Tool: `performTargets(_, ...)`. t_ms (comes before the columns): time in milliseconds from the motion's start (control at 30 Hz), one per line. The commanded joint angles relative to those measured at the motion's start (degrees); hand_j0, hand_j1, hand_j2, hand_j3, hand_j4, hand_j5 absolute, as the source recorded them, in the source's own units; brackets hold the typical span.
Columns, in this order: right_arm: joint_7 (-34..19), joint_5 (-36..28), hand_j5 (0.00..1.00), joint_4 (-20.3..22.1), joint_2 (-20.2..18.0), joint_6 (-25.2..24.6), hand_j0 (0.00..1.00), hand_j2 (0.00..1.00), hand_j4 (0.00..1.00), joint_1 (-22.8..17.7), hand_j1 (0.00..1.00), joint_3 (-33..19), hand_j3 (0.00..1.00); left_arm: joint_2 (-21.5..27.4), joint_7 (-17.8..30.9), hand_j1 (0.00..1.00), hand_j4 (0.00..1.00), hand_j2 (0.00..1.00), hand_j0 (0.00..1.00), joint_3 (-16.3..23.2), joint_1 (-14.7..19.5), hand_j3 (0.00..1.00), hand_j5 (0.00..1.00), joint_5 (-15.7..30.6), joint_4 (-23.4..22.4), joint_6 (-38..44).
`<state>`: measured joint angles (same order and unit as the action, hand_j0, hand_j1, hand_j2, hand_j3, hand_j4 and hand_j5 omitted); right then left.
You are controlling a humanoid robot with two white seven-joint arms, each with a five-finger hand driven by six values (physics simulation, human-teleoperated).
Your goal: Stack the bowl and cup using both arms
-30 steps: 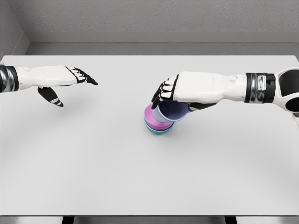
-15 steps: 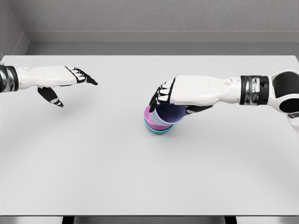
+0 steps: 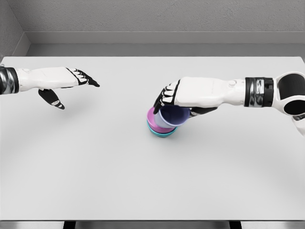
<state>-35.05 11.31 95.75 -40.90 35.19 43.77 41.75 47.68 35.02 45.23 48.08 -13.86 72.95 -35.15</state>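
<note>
A lilac cup [image 3: 172,116] leans tilted inside a pink bowl [image 3: 153,121] near the table's middle. The pink bowl sits in a teal bowl [image 3: 161,132]. My right hand [image 3: 167,100] comes in from the right and curls over the cup's top, fingers wrapped on its rim. The cup's upper part is hidden under the palm. My left hand [image 3: 76,81] hovers at the far left, well away from the stack, fingers spread and holding nothing.
The white table [image 3: 152,181] stretches wide around the stack. A grey wall [image 3: 157,19] runs behind its far edge. The near table edge lies along the bottom of the view.
The right hand with the cup shifted slightly left and down onto the bowls, then held still. The left hand has not moved.
</note>
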Motion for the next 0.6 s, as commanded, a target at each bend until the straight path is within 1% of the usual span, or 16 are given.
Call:
performTargets(0,0.1,-0.1,0.57,-0.4,0.5,-0.2,0.57,0.57,0.57,0.0,0.57,0.0,0.57,0.0,0.0,1.0,1.0,1.0,1.0,0.0,0.0,1.0,1.0,0.3,0.0,0.1)
performTargets(133,0.1,0.6,0.57,-1.5,1.8,-0.2,0.57,0.57,0.57,0.0,0.57,0.1,0.57,0.0,0.0,1.0,1.0,1.0,1.0,0.0,0.0,1.0,1.0,0.3,0.0,0.1)
performTargets(433,0.1,0.6,0.57,-1.7,1.9,-0.2,0.57,0.57,0.57,0.1,0.57,0.1,0.57,0.0,0.0,1.0,1.0,1.0,1.0,0.0,0.0,1.0,1.0,0.3,0.0,0.1)
performTargets(567,0.1,0.6,0.57,-2.5,2.0,-0.2,0.57,0.57,0.57,0.1,0.57,0.1,0.57,0.0,0.0,1.0,1.0,1.0,1.0,0.0,0.0,1.0,1.0,0.3,-0.1,0.1)
